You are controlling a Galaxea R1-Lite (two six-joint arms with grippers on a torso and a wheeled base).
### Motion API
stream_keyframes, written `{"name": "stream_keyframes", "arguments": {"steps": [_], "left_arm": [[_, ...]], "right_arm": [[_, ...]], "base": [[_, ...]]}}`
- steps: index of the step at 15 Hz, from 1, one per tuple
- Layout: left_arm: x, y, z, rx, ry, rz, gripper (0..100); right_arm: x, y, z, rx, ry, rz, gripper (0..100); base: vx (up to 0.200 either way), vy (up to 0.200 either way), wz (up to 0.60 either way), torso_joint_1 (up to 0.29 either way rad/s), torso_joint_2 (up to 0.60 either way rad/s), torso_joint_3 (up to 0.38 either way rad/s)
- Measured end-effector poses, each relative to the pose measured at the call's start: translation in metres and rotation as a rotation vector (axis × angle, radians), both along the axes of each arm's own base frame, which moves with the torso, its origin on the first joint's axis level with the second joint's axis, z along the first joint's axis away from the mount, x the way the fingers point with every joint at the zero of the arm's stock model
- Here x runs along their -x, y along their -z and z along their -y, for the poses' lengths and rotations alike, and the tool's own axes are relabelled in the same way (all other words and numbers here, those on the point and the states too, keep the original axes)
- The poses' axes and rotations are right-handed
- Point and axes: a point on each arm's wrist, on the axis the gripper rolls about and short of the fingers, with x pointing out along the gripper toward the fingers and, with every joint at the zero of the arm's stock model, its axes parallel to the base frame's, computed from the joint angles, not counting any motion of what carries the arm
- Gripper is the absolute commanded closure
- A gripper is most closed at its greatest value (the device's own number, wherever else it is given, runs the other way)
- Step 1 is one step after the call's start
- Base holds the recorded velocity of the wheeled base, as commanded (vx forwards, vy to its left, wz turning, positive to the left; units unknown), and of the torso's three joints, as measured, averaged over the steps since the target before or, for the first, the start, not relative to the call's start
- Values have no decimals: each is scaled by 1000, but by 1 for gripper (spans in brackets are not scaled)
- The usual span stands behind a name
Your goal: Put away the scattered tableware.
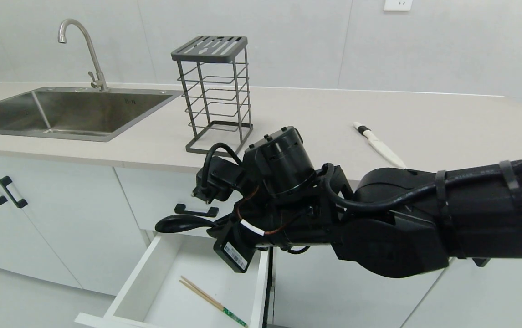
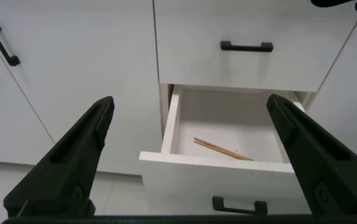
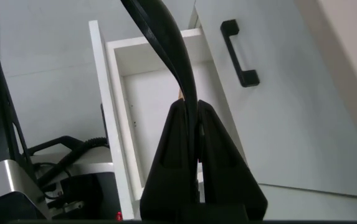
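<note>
Head view: black spoon (image 1: 176, 223) above drawer (image 1: 134, 277)

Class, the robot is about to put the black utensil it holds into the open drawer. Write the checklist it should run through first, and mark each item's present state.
1. Drawer open: ok.
2. Right hand shut firmly on the black utensil: ok.
3. Utensil wholly above the drawer: cannot tell; its height and overlap are unclear.
4. Free floor in the drawer: ok; the chopsticks lie near the front, with bare floor behind them.
5. Left hand out of the way: ok; it is open and apart from the drawer.
6. All tableware put away: not ok; a white knife lies on the counter.
</note>
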Motion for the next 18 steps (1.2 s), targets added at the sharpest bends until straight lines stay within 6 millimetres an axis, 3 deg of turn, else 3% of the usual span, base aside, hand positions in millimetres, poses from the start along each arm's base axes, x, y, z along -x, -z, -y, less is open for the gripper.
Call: {"name": "stream_keyframes", "arguments": {"steps": [7, 18], "left_arm": [[0, 0, 0, 0, 0, -1, 0], [0, 0, 0, 0, 0, 0, 0]], "right_arm": [[1, 4, -1, 13, -5, -3, 100], [-1, 10, -3, 29, -9, -12, 100]], "base": [[0, 0, 0, -154, 436, 279], [0, 0, 0, -9, 32, 19]]}}
